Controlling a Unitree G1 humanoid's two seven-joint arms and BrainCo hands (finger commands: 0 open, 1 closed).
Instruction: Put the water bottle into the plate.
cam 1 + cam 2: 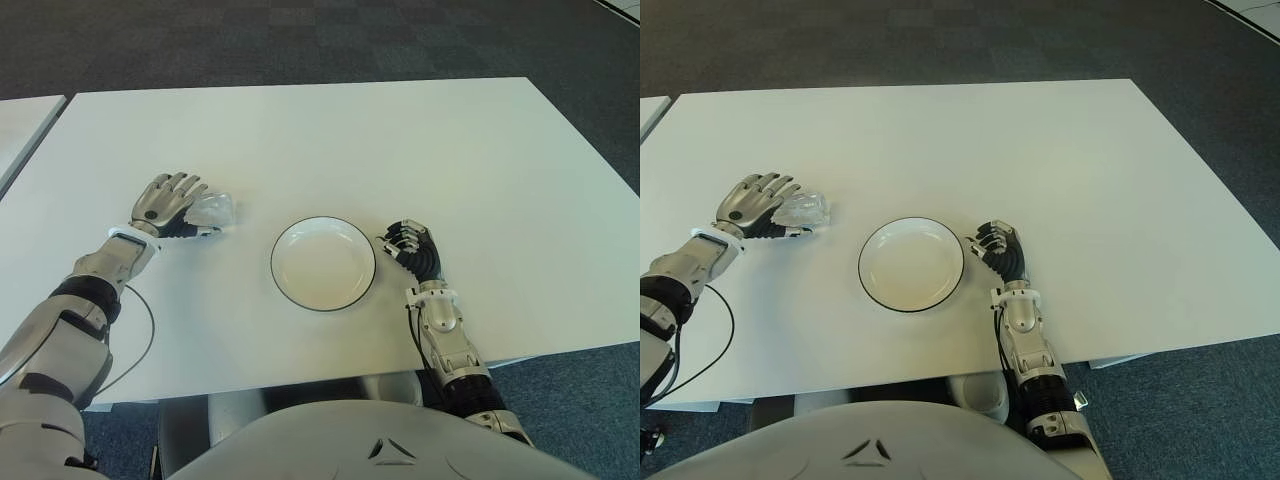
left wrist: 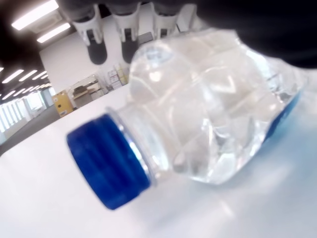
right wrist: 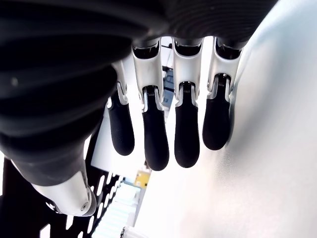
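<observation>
White worktop [image 1: 400,150] fills most of the scene, dark carpet floor [image 1: 300,40] beyond its far edge. A second pale table edge [image 1: 20,120] shows at far left.

Plate [image 1: 323,264]: white, round, thin dark rim, near the middle of the worktop toward the near edge, nothing in it.

Left hand [image 1: 165,205]: well left of the plate, palm sideways, facing the water bottle [image 1: 213,210]. Fingers [image 2: 94,42] open, not closed around the bottle's body.

Right hand [image 1: 412,247]: just right of the plate, apart from its rim. Fingers [image 3: 185,134] curled downward, side by side, pinching nothing.

Water bottle: clear, crumpled plastic, lying on its side on the worktop left of the plate, outside it. Blue cap [image 2: 109,166] visible in the left wrist view.
</observation>
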